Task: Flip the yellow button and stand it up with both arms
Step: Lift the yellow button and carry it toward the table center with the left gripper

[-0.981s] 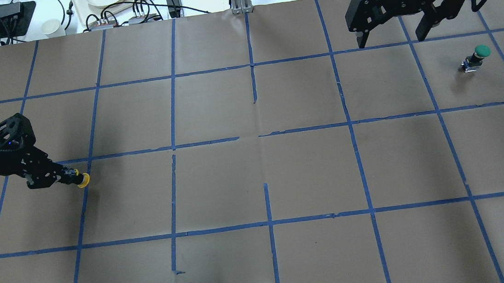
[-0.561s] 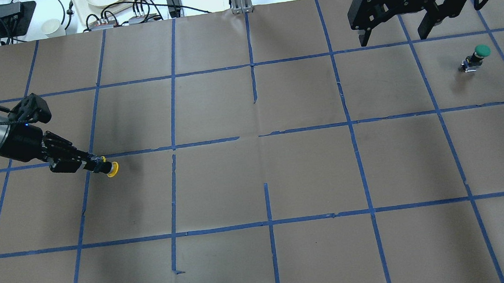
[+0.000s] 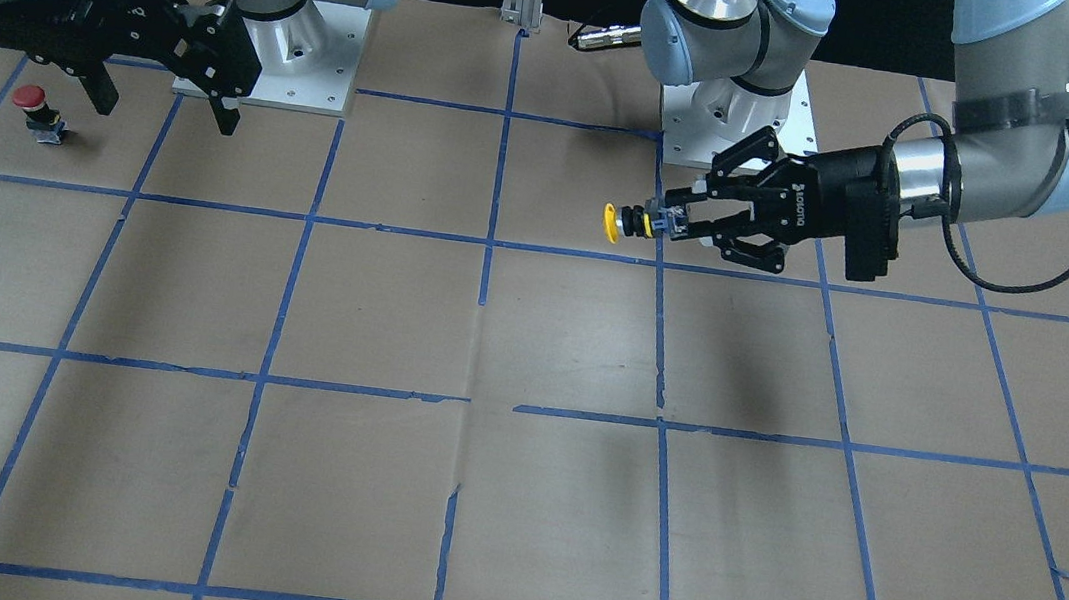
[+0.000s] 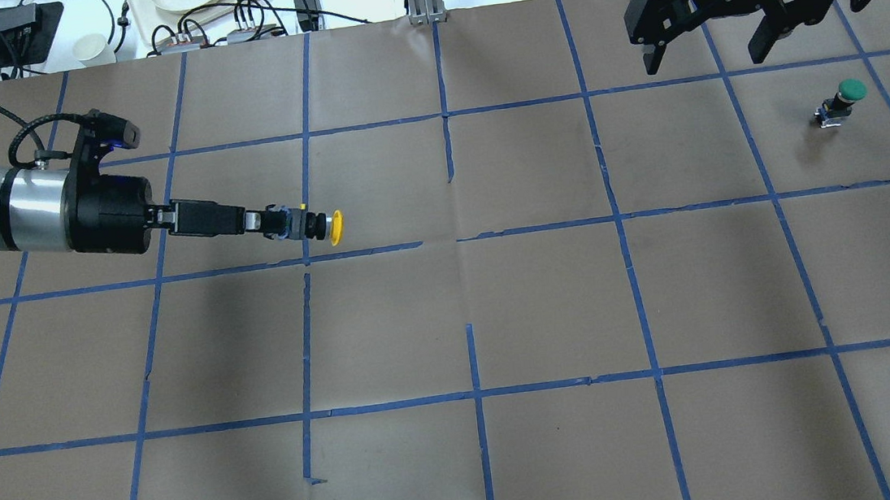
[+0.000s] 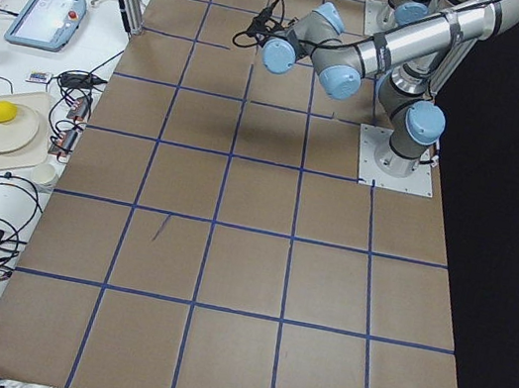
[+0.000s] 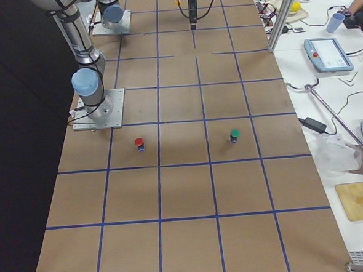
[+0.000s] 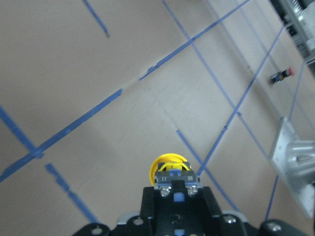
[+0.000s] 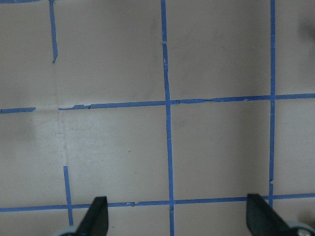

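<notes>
First, closest to the robot, a red-capped button (image 3: 35, 110) stands upright on the table (image 4: 548, 305), near the right arm's base plate (image 3: 269, 69). Farther out, on the left half, the left gripper (image 4: 281, 220) is clamped on the boxy base of the yellow button (image 3: 631, 221). It holds the button in the air above the table, lying level, with the yellow cap pointing right toward the table's middle. Beyond that, far out on the right, a green-capped button (image 4: 843, 101) stands upright on the table, well apart from the yellow button. The right gripper (image 4: 704, 60) hangs high over the right side with its fingers pointing down. Its jaws are spread wide and hold nothing, and its wrist view shows bare table between the fingertips.
</notes>
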Controlling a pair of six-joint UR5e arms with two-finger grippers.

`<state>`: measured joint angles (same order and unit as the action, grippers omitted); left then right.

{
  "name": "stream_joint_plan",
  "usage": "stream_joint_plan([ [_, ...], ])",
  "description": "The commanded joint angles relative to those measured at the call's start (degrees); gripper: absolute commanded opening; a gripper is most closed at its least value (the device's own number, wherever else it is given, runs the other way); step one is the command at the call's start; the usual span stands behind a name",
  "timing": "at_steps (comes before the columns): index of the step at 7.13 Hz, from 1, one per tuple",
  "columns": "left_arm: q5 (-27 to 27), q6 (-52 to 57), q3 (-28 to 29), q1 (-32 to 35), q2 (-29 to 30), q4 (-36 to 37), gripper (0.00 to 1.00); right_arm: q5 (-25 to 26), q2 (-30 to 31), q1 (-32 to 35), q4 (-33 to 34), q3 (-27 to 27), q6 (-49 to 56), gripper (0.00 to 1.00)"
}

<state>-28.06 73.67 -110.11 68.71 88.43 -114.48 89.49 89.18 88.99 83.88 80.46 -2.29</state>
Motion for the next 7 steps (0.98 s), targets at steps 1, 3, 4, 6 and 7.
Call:
stream_joint_plan([
  [1, 11.5, 0.1, -0.1, 4.1, -3.2, -11.3, 0.06, -3.0, 0.3, -3.7, -0.2, -0.1, 0.3, 1.0],
  [3, 23.0, -1.3, -0.5, 8.9, -3.5, -14.1, 0.06, -9.7, 0.7, -10.0, -2.8, 0.0, 0.0, 1.0],
  [4, 27.4, -4.2, 0.0, 11.7, -4.0, -14.6, 0.06, -15.4, 0.7, -13.6, -6.6, 0.2, 0.2, 1.0],
  [6, 30.3, -8.3, 0.2, 13.6, -4.3, -14.7, 0.06, -33.2, 0.8, -17.0, -18.7, 0.9, 0.1, 1.0],
  [7, 35.0, -8.4, 0.3, 16.0, -4.1, -14.8, 0.06, -47.0, 0.9, -17.0, -24.1, 2.2, 0.0, 1.0],
])
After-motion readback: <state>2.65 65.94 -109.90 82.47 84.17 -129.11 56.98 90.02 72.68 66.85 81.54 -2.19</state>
